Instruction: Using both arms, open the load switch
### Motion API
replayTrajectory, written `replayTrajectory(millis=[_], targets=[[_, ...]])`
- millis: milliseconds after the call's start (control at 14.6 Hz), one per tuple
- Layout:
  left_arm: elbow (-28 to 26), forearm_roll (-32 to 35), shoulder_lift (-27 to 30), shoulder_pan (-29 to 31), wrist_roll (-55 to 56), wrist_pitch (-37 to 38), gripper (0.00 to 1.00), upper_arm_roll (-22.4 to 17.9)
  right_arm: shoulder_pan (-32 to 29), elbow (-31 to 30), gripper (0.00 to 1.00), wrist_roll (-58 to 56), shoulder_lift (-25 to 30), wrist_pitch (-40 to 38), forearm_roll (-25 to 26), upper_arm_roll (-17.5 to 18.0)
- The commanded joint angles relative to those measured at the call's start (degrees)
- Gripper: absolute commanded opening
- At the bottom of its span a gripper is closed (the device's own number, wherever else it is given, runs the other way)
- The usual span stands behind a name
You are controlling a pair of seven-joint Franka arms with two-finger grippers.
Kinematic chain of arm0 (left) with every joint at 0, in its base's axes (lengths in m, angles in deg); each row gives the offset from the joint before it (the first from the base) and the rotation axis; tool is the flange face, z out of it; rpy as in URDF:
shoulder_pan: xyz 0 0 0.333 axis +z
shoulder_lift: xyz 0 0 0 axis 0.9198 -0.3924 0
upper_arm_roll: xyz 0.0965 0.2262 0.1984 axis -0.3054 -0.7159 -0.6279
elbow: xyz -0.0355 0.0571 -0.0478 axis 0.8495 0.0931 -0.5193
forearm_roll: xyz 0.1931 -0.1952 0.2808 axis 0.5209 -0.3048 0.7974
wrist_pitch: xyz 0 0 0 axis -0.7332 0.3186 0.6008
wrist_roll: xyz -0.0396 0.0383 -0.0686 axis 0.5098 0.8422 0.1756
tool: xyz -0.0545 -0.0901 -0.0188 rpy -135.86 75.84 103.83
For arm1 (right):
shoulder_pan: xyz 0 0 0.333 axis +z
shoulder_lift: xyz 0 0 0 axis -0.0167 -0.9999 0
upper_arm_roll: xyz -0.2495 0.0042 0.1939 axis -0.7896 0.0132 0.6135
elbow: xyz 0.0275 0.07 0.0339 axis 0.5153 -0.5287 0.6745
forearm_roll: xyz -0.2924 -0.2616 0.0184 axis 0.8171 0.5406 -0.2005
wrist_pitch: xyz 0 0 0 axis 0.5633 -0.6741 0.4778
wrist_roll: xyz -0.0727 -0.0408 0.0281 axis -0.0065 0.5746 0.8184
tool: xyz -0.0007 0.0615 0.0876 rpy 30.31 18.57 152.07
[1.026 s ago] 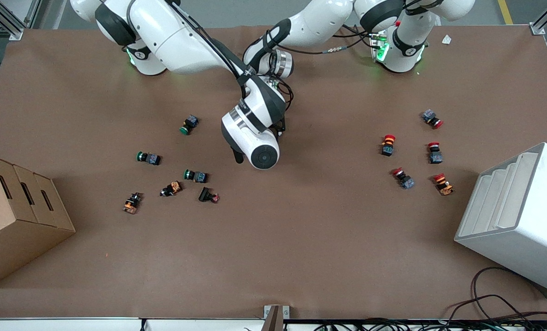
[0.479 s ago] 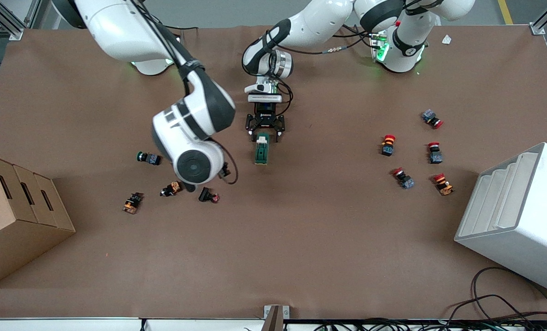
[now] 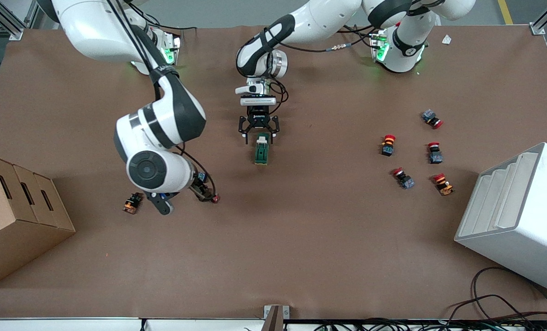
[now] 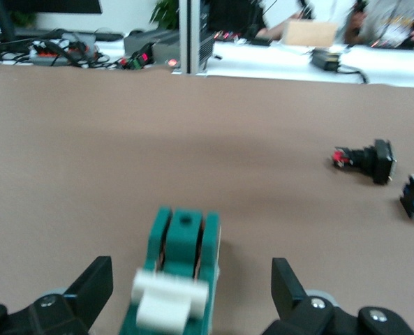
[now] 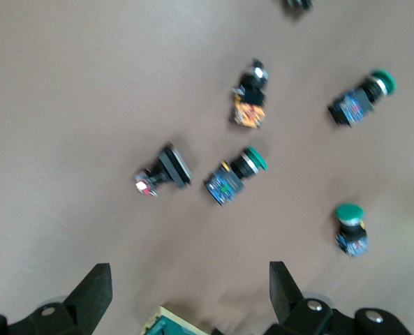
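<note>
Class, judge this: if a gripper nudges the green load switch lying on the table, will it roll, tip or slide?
The load switch is a flat-sided oblong block lying lengthwise, so it would probably slide, not roll. It looks like rigid plastic, likely light. Its white toggle sticks out, so a push there might move the toggle instead of the block.

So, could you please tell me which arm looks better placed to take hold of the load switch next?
Left, probably. The left hand sits open right at the load switch, its fingers spread either side of the white toggle. The right hand is open too, but over the push-buttons toward the right arm's end.
</note>
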Motion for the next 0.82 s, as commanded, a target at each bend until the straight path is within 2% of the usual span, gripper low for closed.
replayTrajectory(millis=[0, 205, 479, 616, 753], targets=[[1.6, -8.0, 5.4, 5.9, -10.9, -4.5, 1.0, 3.5, -3.8, -2.7, 1.0, -7.4, 2.9, 3.0, 0.9, 1.0], [8.1, -14.5, 5.6, 11.8, -22.6, -5.9, 1.0, 7.7, -7.4, -3.8, 1.0, -21.5, 5.8, 3.3, 0.9, 0.9], [17.7, -27.0, 5.7, 19.7, -40.4, -5.9, 1.0, 13.4, -12.9, -12.1, 1.0, -42.1, 14.0, 3.1, 0.8, 0.8], [22.0, -32.7, 5.6, 22.6, -44.4, -5.9, 1.0, 15.9, -15.2, -15.7, 1.0, -51.5, 18.2, 2.9, 0.8, -0.1], [23.0, -36.0, 5.7, 24.9, -47.5, -5.9, 1.0, 17.4, -16.5, -17.1, 1.0, -59.0, 21.2, 1.5, 0.8, -2.1]])
